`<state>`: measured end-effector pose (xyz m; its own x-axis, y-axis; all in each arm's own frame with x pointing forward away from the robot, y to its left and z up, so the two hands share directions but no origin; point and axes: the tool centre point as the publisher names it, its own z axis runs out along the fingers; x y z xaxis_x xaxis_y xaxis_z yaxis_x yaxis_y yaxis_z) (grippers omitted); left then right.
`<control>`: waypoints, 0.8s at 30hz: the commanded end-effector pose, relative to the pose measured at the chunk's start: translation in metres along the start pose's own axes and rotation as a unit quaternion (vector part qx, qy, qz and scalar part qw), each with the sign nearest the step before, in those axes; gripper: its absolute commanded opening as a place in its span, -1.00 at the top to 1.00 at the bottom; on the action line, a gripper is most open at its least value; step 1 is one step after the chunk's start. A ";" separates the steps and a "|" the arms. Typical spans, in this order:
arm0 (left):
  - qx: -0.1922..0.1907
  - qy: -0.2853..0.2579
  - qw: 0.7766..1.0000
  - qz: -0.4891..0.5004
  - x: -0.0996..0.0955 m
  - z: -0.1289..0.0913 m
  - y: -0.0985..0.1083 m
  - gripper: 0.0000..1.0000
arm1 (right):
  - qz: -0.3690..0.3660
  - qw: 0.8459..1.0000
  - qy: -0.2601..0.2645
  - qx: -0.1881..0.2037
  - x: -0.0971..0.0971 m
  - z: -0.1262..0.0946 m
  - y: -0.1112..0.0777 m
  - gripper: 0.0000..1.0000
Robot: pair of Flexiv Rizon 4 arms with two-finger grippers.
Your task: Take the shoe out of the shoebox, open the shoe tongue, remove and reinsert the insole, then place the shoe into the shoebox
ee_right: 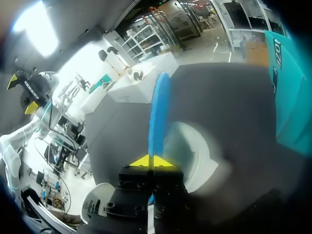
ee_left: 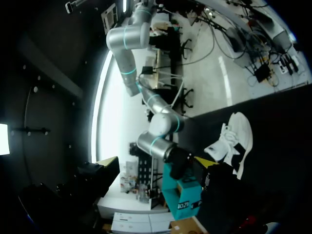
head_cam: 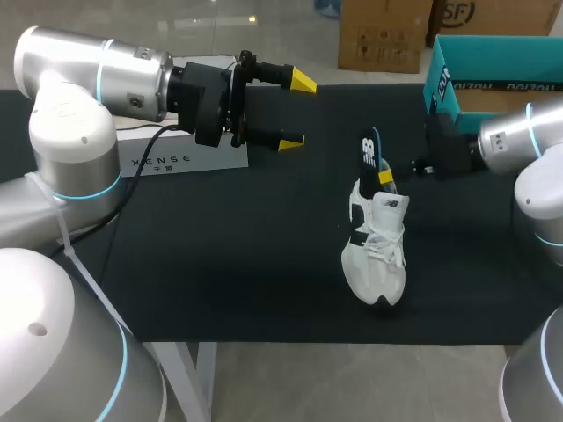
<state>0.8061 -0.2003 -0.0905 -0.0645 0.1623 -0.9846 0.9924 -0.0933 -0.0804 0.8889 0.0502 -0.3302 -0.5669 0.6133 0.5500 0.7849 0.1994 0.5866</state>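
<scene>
A white shoe (head_cam: 374,255) stands upright on the black table (head_cam: 220,264), toe toward the front edge. A blue and black insole (head_cam: 370,151) sticks up out of its heel opening. My right gripper (head_cam: 385,177) comes in from the right and is shut on the insole's edge. In the right wrist view the yellow tips of the right gripper (ee_right: 152,161) meet on the thin blue insole (ee_right: 158,107), with the shoe (ee_right: 197,156) blurred beneath. My left gripper (head_cam: 296,111) hangs open above the table's back left, well apart from the shoe (ee_left: 235,139). The teal shoebox (head_cam: 457,75) stands at the back right.
A white box (head_cam: 189,158) lies at the back left under my left arm. The teal shoebox (ee_left: 184,197) also shows in the left wrist view beside my right arm (ee_left: 163,146). Bare black table surrounds the shoe.
</scene>
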 end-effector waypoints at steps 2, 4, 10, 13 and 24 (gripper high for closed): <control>0.000 0.002 1.000 0.000 -0.001 0.000 0.000 -1.00 | 0.006 1.000 -0.003 -0.003 0.002 0.001 -0.012 1.00; 0.000 0.002 1.000 0.000 -0.001 0.000 0.000 -1.00 | 0.007 1.000 -0.004 -0.003 0.002 0.000 -0.014 1.00; 0.000 0.002 1.000 0.000 -0.001 0.000 0.000 -1.00 | 0.011 1.000 -0.009 -0.004 0.002 -0.004 -0.018 1.00; 0.000 0.002 1.000 0.000 -0.001 0.000 0.000 -1.00 | 0.009 1.000 -0.013 -0.007 0.002 -0.006 -0.013 1.00; 0.000 0.002 1.000 0.000 -0.001 0.000 0.000 -1.00 | -0.001 1.000 -0.013 -0.006 0.006 0.000 -0.005 0.22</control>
<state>0.8062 -0.2003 -0.0905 -0.0645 0.1623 -0.9846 0.9924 -0.0933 -0.0804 0.8781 0.0494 -0.3283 -0.5640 0.6283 0.5358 0.7779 0.1866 0.6000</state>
